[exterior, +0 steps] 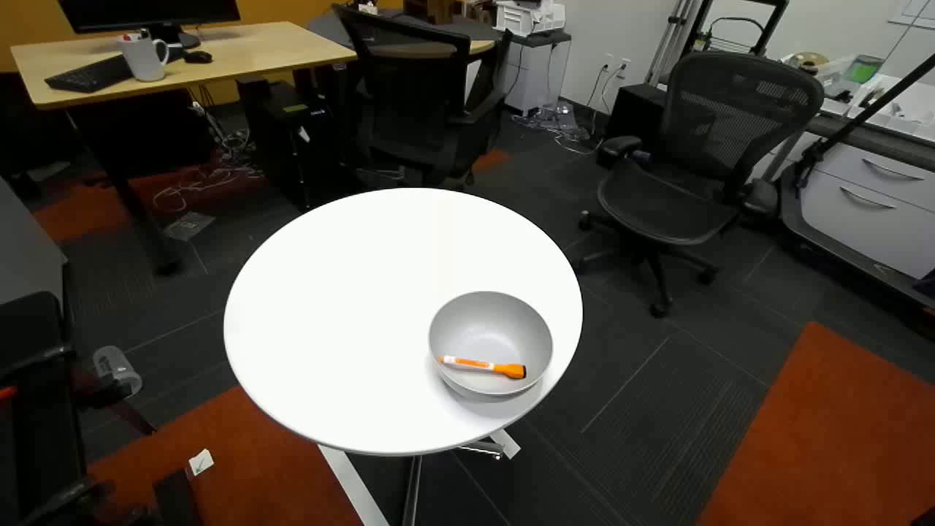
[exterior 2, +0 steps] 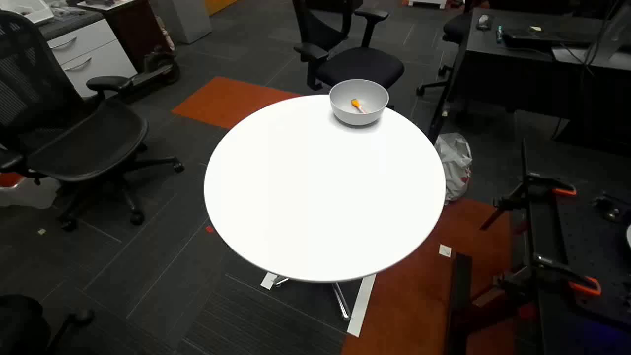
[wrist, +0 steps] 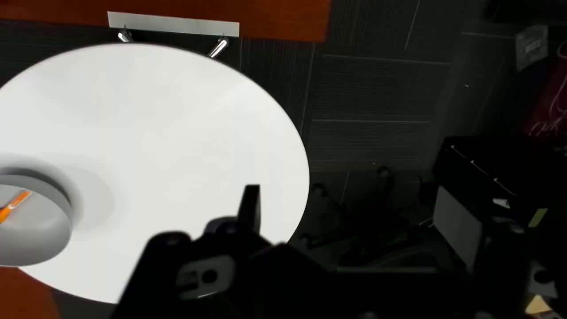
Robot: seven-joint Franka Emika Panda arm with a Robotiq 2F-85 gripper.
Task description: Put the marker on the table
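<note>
Closest thing in the wrist view is the black two-finger gripper [wrist: 350,195], and it's released: fingers [wrist: 251,204] spread wide apart, one of them showing against the big round white table [wrist: 177,115]. In both exterior views a light grey round bowl [exterior: 488,321] sits on that table near the rim, plastic or metal, can't tell which. The slim orange-and-white marker [exterior: 483,367] is lying inside the bowl, orange cap with a black tip at one end. There's an orange label strip [exterior: 467,363] along the white barrel, but any print on it is too small to read. Just past the table's rim in an exterior view there's a crumpled whitish plastic bag [exterior 2: 452,162] on the floor, with a red marking I can't make out either. Further back, a black mesh office chair [exterior: 738,124]. Beyond that, low down by a light wooden rectangular desk [exterior: 285,47], a black boxy case [exterior: 281,153] wears a tiny yellow-green sticker [exterior: 295,108], illegible from here, and up top there's a white mug [exterior: 146,60] by a black keyboard [exterior: 88,74], then a black flat-screen monitor [exterior: 150,11]
</note>
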